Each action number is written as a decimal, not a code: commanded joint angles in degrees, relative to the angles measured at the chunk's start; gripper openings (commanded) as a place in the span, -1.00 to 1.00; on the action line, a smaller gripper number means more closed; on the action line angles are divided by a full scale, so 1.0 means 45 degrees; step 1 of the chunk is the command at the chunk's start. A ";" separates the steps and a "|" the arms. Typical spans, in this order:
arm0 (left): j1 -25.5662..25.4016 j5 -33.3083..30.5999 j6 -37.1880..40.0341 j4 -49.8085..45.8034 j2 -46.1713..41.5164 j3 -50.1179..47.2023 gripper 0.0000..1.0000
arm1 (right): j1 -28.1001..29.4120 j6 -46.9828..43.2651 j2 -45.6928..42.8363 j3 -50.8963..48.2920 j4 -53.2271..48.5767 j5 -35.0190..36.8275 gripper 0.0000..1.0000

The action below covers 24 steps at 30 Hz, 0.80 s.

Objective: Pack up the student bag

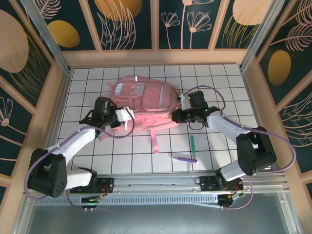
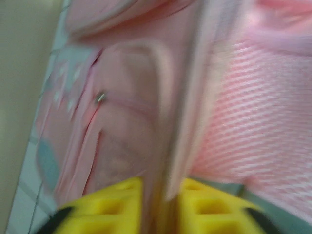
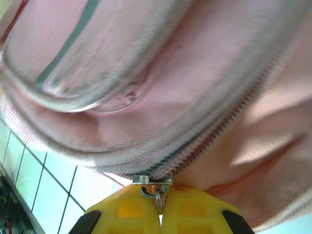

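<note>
The pink student bag [image 1: 144, 100] lies flat in the middle of the tiled table. At the bag's left edge, my left gripper [image 1: 123, 118] has its yellow fingers [image 2: 112, 207] standing apart. A pale pink strap [image 2: 190, 122] runs loosely through the gap of this open gripper [image 2: 163, 204]; the view is blurred. My right gripper [image 1: 176, 116] is at the bag's right edge. In the right wrist view it [image 3: 161, 207] is shut on the metal zipper pull [image 3: 155, 187] at the end of a zipper line [image 3: 219, 131].
A green pen [image 1: 192, 143] and a purple pen [image 1: 184, 158] lie on the tiles in front of the bag, near the right arm. A loose pink strap [image 1: 155, 141] trails toward the near edge. Wooden walls [image 1: 56, 112] enclose the table.
</note>
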 commanded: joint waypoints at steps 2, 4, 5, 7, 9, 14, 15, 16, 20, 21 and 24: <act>0.0933 -0.0149 -0.1067 0.0077 0.1102 0.1441 0.97 | 0.1769 0.0018 0.0830 0.0815 0.0487 -0.1843 -1.00; 0.0809 0.2031 -0.2081 -0.1202 0.1332 0.2334 0.98 | 0.2396 0.0586 0.1197 0.1155 0.1016 -0.1944 -1.00; 0.0511 0.2566 -0.2400 -0.1315 0.1340 0.2332 0.98 | 0.2604 0.0901 0.1294 0.1139 0.1461 -0.1997 -1.00; -0.0919 0.2601 -0.2116 -0.1386 0.1101 0.1775 0.98 | 0.2743 0.1669 0.1563 0.0993 0.2584 -0.2270 -1.00; -0.2543 0.1953 -0.1353 -0.1168 0.0762 0.1039 0.98 | 0.2759 0.2061 0.1947 0.1069 0.2963 -0.2518 -1.00; -0.3249 0.1294 -0.2068 0.0289 0.1082 0.0670 0.79 | 0.2861 0.2250 0.2101 0.1095 0.3442 -0.3155 -1.00; -0.3248 0.1171 -0.2064 0.0261 0.1285 0.0925 0.68 | 0.2861 0.2167 0.2208 0.1159 0.3284 -0.3206 -1.00; -0.3257 0.1047 -0.2001 0.0235 0.1476 0.1126 0.59 | 0.2861 0.2134 0.2259 0.1224 0.3141 -0.3173 -1.00; -0.3264 0.0330 -0.1659 0.0346 0.2616 0.1836 0.15 | 0.2844 0.2439 0.2045 0.0973 0.3450 -0.3358 -1.00; -0.3263 0.0240 -0.1634 0.0287 0.2922 0.2037 -0.02 | 0.2837 0.2366 0.2016 0.0979 0.3359 -0.3420 -1.00; -0.3263 0.0517 -0.1038 -0.0168 0.3406 0.2398 -0.96 | 0.2715 0.2183 0.1842 0.1041 0.2394 -0.2810 -1.00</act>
